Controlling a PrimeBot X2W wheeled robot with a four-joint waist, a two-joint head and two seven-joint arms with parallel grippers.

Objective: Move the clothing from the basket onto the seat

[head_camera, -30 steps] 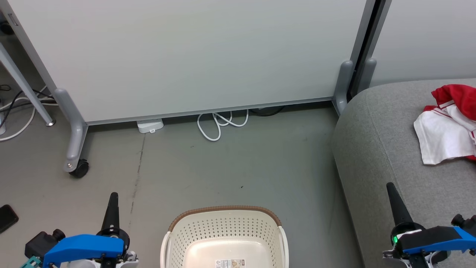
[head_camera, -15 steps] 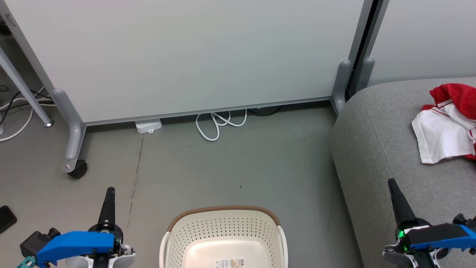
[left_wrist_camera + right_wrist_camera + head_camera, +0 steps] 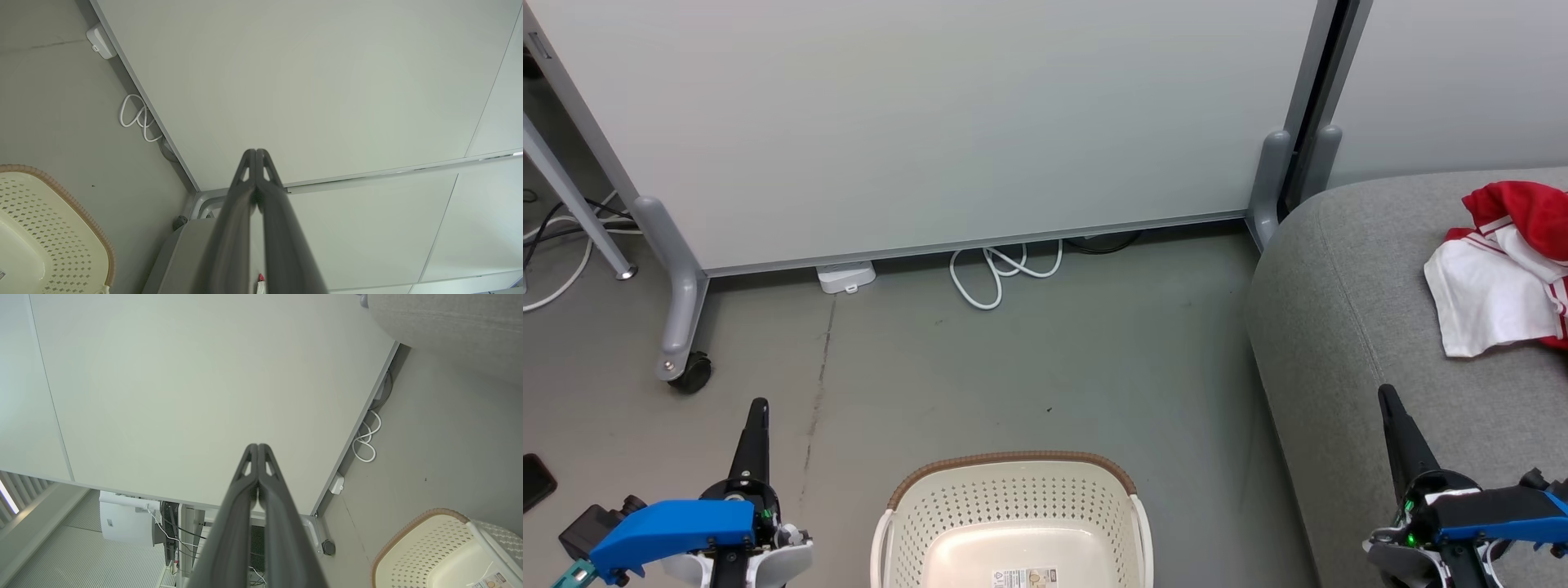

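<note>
Closed and empty: left end effector (image 3: 757, 404), right end effector (image 3: 1383, 392); basket (image 3: 1013, 459) between them; clothing (image 3: 1494, 286) on seat (image 3: 1339, 286) beyond the right.

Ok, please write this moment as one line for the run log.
clothing: lying on seat | basket: visible part empty | left gripper: shut, holds nothing | right gripper: shut, holds nothing

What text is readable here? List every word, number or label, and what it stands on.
Sticker in the basket: print too small to read.
Label on the white box: too small to read.
Clothing on the seat: no lettering on the visible folds.
Nothing can be quoted.
</note>
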